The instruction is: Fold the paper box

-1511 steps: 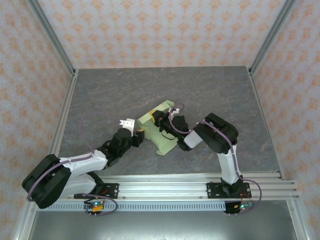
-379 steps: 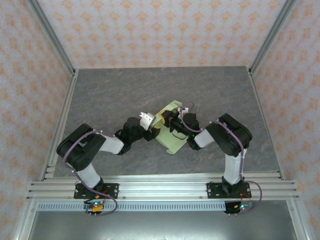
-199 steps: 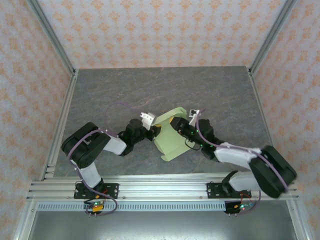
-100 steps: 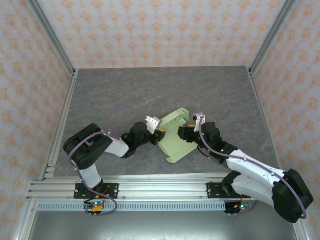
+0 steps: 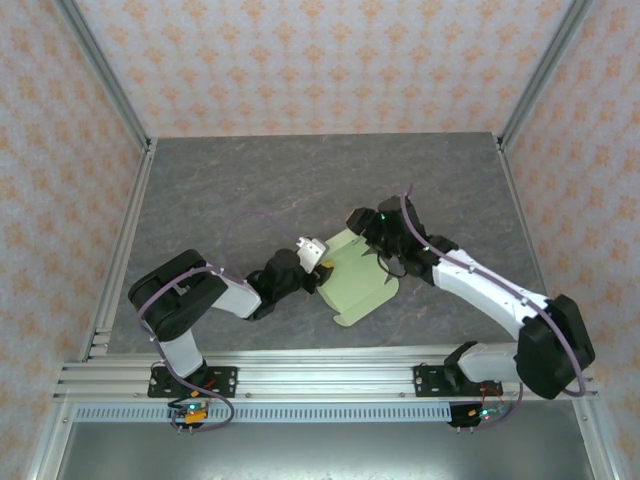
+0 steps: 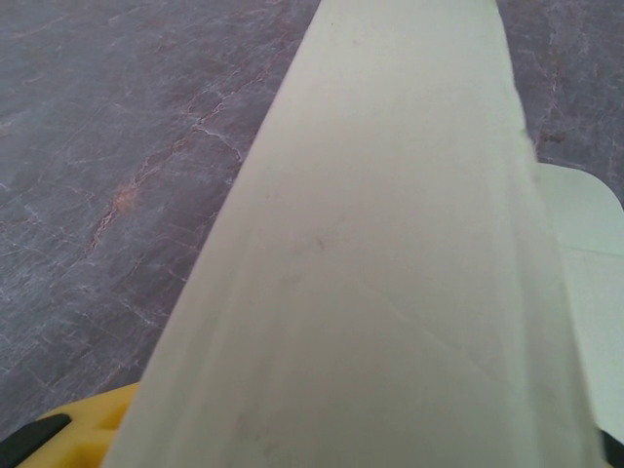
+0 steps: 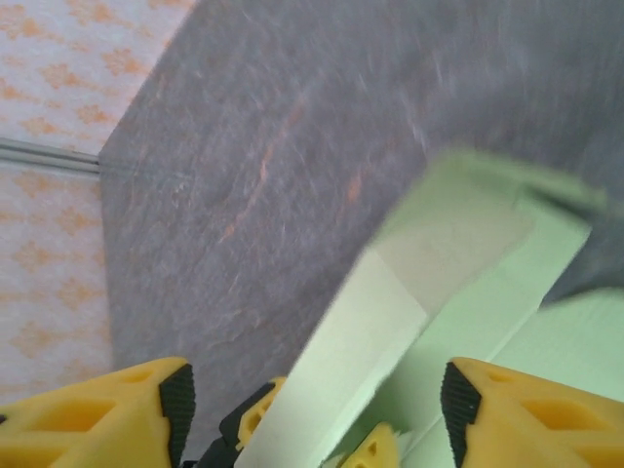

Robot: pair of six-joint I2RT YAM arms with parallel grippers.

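Swinging up and over since half a second ago, the right arm is now reaching in from the right over the far end of the paper box (image 5: 358,285), while the box is staying near the middle of the table (image 5: 230,190), slightly toward its near edge. From above, the left gripper (image 5: 320,263) is sitting at the box's left edge, and the right gripper (image 5: 383,240) is hovering over its far right corner. On the left wrist, a panel of the box is running straight out past one yellow finger (image 6: 83,437), so this claw looks to be standing part open around a raised flap. On the right wrist, the fingers (image 7: 146,400) are standing spread wide, straddling that flap without touching, probably lining up to press it over.
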